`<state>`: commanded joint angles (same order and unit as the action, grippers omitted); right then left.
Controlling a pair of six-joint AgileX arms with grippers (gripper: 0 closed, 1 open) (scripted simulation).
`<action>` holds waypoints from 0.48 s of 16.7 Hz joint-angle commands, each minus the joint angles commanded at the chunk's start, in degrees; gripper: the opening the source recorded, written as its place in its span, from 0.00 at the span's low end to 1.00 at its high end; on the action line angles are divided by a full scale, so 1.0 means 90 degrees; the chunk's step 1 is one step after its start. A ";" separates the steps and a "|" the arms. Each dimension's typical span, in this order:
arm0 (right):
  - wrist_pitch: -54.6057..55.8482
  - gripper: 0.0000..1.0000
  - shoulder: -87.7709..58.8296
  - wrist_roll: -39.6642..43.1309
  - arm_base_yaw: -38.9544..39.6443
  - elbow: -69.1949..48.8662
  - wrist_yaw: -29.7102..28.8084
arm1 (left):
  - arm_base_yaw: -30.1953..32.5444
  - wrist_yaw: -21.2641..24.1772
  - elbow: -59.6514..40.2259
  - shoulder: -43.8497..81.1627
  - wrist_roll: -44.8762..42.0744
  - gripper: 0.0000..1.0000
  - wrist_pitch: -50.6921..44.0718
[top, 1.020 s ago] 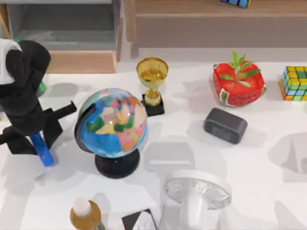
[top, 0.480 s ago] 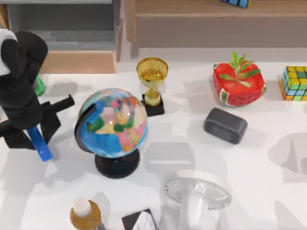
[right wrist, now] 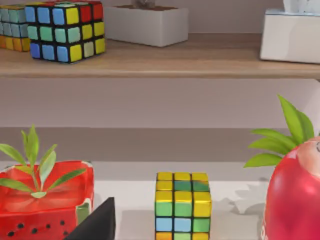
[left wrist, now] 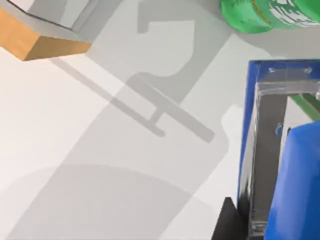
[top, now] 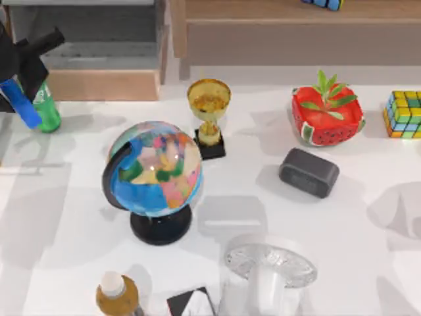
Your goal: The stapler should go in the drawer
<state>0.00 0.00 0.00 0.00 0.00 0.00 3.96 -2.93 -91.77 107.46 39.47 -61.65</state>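
Observation:
The blue stapler [top: 21,103] hangs tilted above the table's far left edge, with my left gripper [top: 16,79] shut on its upper end. It overlaps a green bottle [top: 47,113] standing just in front of the drawer [top: 108,84]. The drawer is open, showing its grey inside and tan front. In the left wrist view the stapler [left wrist: 300,190] is close up, with the green bottle [left wrist: 270,15] and a tan corner of the drawer [left wrist: 37,45] beyond it. A dark part of my right gripper [right wrist: 95,225] shows low in the right wrist view, facing the shelf.
A globe [top: 154,174], a gold trophy [top: 208,112], a dark grey block [top: 309,172], a watermelon planter [top: 327,115] and a colour cube [top: 404,113] stand across the table. A white round stand [top: 270,263] and a brown bottle [top: 117,296] sit near the front. The brown shelf unit [top: 296,29] spans the back.
My left gripper has carried the stapler up off the table and back toward the drawer, from beside the globe to over the green bottle. Most of the arm has left the top view.

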 joint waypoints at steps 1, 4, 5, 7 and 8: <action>0.0000 1.00 0.0000 0.0000 0.0000 0.0000 0.0000 | -0.0147 -0.0028 -0.0539 0.0108 -0.0232 0.00 -0.0205; 0.0000 1.00 0.0000 0.0000 0.0000 0.0000 0.0000 | -0.0702 -0.0089 -0.2134 0.0706 -0.1280 0.00 -0.0734; 0.0000 1.00 0.0000 0.0000 0.0000 0.0000 0.0000 | -0.0911 -0.0092 -0.2637 0.0985 -0.1725 0.00 -0.0888; 0.0000 1.00 0.0000 0.0000 0.0000 0.0000 0.0000 | -0.1339 -0.0071 -0.3568 0.1640 -0.2703 0.00 -0.1191; 0.0000 1.00 0.0000 0.0000 0.0000 0.0000 0.0000 | -0.1547 -0.0049 -0.3990 0.2008 -0.3215 0.00 -0.1338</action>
<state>0.00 0.00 0.00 0.00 0.00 0.00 -9.96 -3.37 -127.69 125.53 10.54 -73.69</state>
